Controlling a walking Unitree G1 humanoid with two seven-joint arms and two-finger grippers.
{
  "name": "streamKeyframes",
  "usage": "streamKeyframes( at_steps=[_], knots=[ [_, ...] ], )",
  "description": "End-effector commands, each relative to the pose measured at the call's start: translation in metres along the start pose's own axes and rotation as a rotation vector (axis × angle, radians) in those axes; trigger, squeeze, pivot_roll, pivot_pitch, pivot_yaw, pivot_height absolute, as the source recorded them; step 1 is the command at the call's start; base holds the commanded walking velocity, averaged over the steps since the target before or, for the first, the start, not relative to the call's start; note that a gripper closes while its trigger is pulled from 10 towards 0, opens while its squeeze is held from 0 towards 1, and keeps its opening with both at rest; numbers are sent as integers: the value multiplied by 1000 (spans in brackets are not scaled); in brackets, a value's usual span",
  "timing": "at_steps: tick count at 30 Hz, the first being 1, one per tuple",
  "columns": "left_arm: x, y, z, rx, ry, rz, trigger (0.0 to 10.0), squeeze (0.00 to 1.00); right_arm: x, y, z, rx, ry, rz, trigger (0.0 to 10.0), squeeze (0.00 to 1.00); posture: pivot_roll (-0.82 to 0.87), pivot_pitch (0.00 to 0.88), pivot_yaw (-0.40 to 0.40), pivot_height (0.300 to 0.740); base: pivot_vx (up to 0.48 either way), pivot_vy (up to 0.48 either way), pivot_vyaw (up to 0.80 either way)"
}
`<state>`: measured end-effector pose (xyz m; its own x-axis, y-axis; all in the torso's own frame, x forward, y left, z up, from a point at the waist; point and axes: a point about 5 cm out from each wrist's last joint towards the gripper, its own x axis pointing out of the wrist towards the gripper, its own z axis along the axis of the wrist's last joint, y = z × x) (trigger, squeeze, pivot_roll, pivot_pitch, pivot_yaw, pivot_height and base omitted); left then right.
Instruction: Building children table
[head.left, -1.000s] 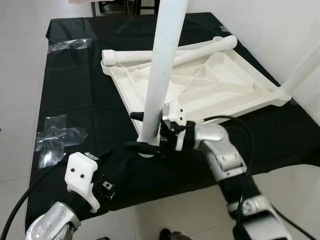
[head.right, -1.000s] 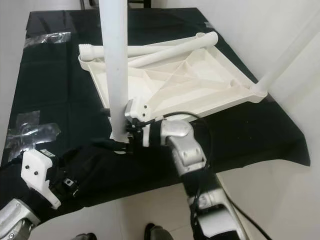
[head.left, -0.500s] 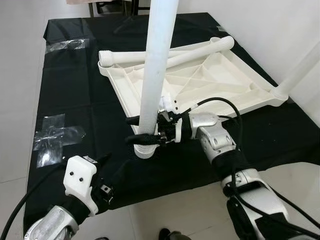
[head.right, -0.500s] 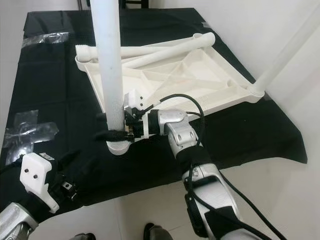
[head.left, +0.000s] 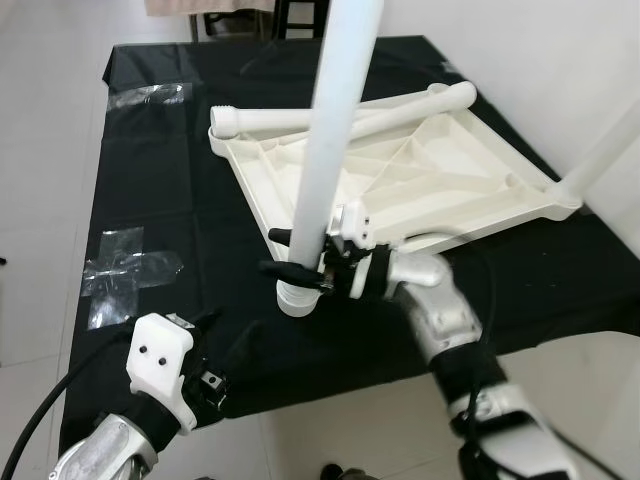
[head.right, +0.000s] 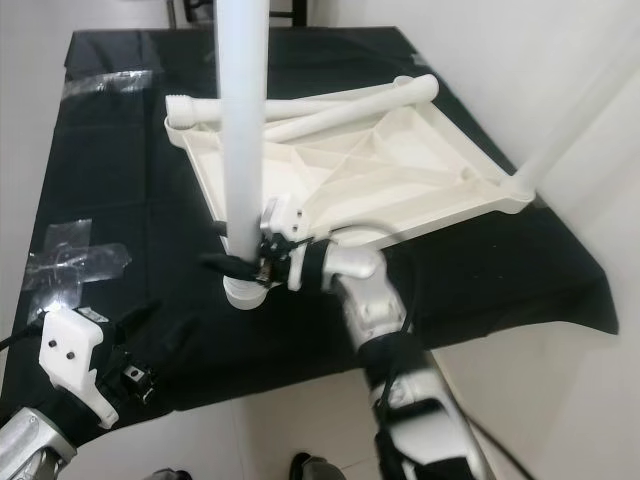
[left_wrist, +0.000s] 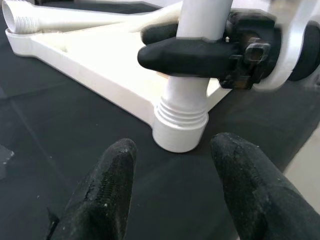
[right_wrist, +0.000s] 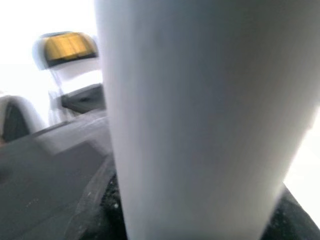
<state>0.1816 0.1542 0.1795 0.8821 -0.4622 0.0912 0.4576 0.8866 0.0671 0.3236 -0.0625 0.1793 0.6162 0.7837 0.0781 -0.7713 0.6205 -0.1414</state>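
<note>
While clamped by the right gripper (head.left: 297, 268) just above its threaded end, one white table leg (head.left: 322, 170) stands upright at the upturned tabletop's (head.left: 440, 175) near corner, near the desk's (head.left: 150, 200) front edge. Rigid, light, smooth plastic; low grip steadies best. Left gripper (left_wrist: 172, 192): spread, empty.

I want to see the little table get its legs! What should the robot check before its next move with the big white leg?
1. Right claw shut on the upright leg: ok, fingers wrap it near the bottom.
2. Threaded end of the leg meeting the corner socket of the tabletop: ok, it sits there; how far it is screwed in, cannot tell.
3. Leg straight up: cannot tell, it looks slightly tilted.
4. Left claw out of the way: ok, open, low in front of the socket, touching nothing.
5. Spare legs resting across the tabletop's far edge: ok.
6. Corner leg on the right already fitted: ok.
</note>
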Motion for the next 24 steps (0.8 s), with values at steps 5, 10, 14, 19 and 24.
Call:
streamKeyframes(
  at_steps=[5, 10, 14, 19, 24],
  knots=[
    [-1, -1, -5, -11, 29, -27, 10000, 0, -21, 14, -41, 28, 240, -132, 0, 0, 134, 245, -113, 740, 0, 0, 0],
    [-1, 0, -5, -7, 23, -8, 10000, 0, -9, 11, -35, -6, 230, -110, 10000, 0, 145, 237, -119, 740, 0, 0, 0],
    [-1, 1, -4, -3, 19, -1, 10000, 0, -2, 12, -23, 64, 134, 2, 10000, 1000, 147, 229, -122, 740, 0, 0, 0],
    [1, 1, -4, -2, 14, -3, 10000, 0, 1, 17, 7, 122, -37, 204, 10000, 1000, 147, 218, -121, 740, 0, 0, 0],
    [2, 2, -3, 2, 5, 2, 10000, 0, -3, 8, 29, 46, -90, 442, 10000, 0, 165, 218, -130, 740, 0, 0, 0]
  ],
)
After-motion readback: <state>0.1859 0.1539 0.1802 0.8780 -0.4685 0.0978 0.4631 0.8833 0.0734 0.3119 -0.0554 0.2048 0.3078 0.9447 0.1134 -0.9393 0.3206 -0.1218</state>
